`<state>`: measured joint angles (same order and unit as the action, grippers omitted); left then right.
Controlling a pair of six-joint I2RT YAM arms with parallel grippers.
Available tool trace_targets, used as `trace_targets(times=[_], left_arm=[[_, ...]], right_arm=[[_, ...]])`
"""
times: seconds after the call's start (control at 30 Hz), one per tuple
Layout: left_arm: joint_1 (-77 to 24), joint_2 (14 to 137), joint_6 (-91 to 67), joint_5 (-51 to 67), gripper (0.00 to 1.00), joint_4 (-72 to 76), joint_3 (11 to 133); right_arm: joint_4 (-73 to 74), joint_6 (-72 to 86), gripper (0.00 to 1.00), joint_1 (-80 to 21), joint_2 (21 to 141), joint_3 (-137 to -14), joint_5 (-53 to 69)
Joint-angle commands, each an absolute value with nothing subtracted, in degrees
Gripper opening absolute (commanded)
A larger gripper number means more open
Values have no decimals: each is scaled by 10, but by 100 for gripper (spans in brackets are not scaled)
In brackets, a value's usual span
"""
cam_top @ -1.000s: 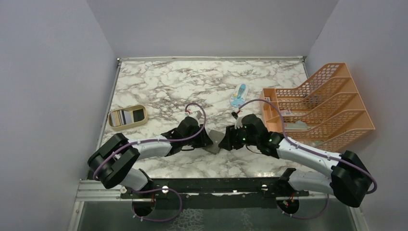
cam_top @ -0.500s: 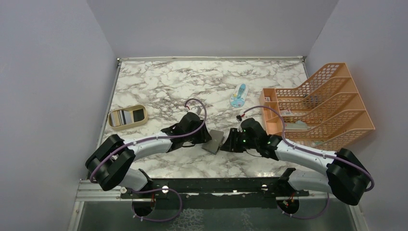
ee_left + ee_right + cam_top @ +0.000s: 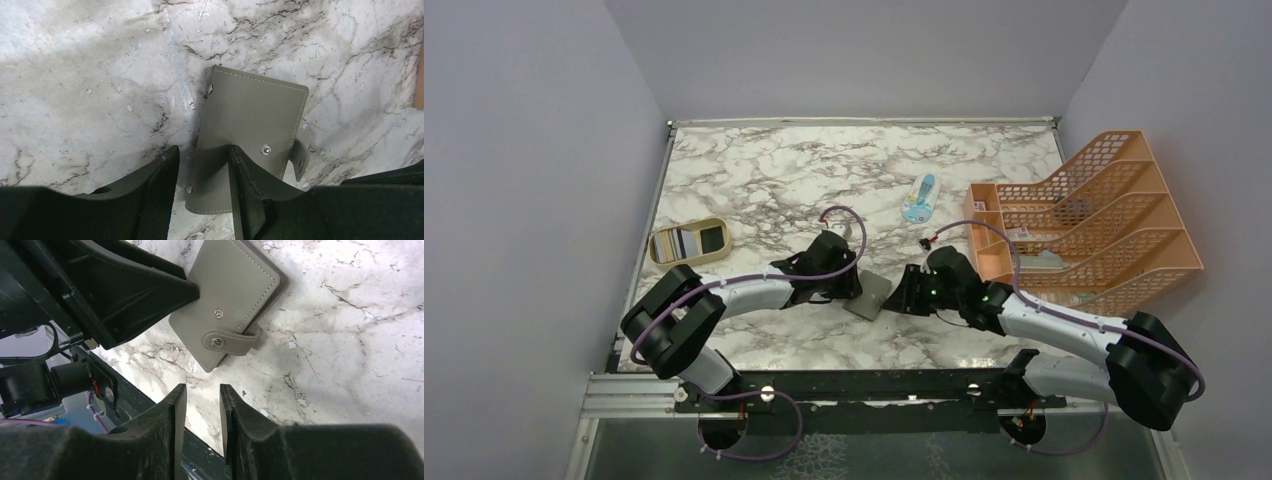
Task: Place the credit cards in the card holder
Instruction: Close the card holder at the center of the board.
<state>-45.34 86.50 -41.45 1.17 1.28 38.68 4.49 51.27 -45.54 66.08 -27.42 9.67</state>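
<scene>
The card holder (image 3: 227, 300) lies folded flat on the marbled table (image 3: 754, 170), near its front edge and about midway across, between our two claws. Its grey cover faces up and a small tab (image 3: 235, 340) curls round one edge. That tab is not snapped down. Our left claw (image 3: 202, 150) sits low at the holder's near corner with its fingers spread, one over bare table just beside the holder and the other over the cover. It pinches nothing, and we cannot tell whether it presses on the cover, though from the right wrist view a fingertip seems to meet the holder's edge. Our right claw (image 3: 202, 388) hangs over bare table just off the tab side, its fingers a narrow gap apart with nothing between them. The cards (image 3: 676, 243) are well apart from the holder, packed into the left compartment of a tan oval tray (image 3: 686, 264) by the table's left edge. A light blue-and-white packet (image 3: 919, 198) lies farther back beyond the right claw. An orange mesh rack (image 3: 1114, 200) stands along the right edge.
</scene>
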Motion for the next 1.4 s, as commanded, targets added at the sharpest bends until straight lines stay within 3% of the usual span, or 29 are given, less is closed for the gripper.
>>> trace_targets(times=[0.0,0.47,1.37], left_arm=[[-458,880,-410,35,41,-9,391],[-504,834,-549,26,31,34,330],[-536,857,-605,14,30,81,321]], right_arm=[[57,517,31,-454,643,-260,66],[86,483,25,-454,667,-289,41],[29,523,21,-454,728,-273,77]])
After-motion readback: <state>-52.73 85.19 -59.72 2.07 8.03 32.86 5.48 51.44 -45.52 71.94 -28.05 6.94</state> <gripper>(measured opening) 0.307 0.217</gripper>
